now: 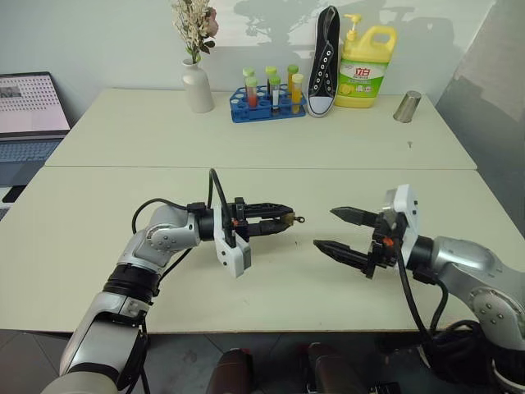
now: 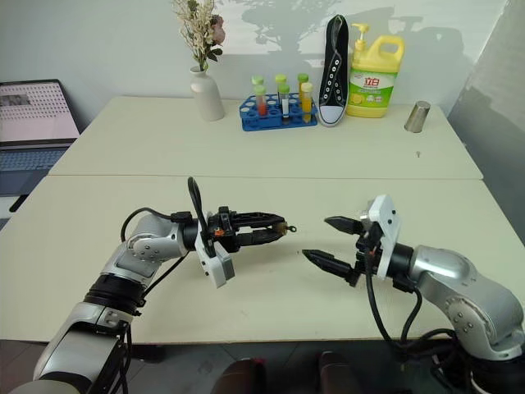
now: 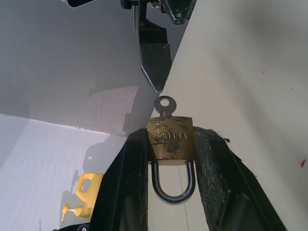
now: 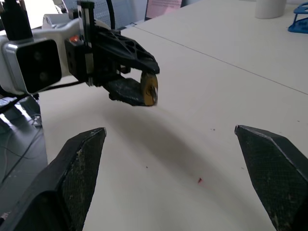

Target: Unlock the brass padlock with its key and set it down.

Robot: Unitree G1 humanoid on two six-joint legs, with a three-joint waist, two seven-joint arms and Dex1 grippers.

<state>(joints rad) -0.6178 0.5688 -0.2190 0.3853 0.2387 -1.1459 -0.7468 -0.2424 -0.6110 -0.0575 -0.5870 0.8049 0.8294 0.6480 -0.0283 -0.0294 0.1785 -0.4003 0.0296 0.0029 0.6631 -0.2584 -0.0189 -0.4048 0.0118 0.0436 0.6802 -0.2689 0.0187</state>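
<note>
My left gripper (image 1: 281, 220) is shut on the brass padlock (image 3: 170, 139), held level above the near table. The lock's body sits between the two fingers, with its silvery shackle (image 3: 173, 192) pointing back toward the wrist. The key (image 3: 164, 112) sticks out of the lock's bottom, its round head toward my right gripper. The key's head also shows just past the left fingertips (image 1: 300, 220). My right gripper (image 1: 325, 228) stands open a short way to the right, pointing at the key. Nothing is between its fingers (image 4: 82, 163).
On the far table stand a white vase with flowers (image 1: 197, 86), a blue rack of tubes (image 1: 267, 103), a black shoe (image 1: 324, 61), a yellow detergent bottle (image 1: 366, 70) and a metal cup (image 1: 407, 107). A laptop (image 1: 29, 115) sits at the left.
</note>
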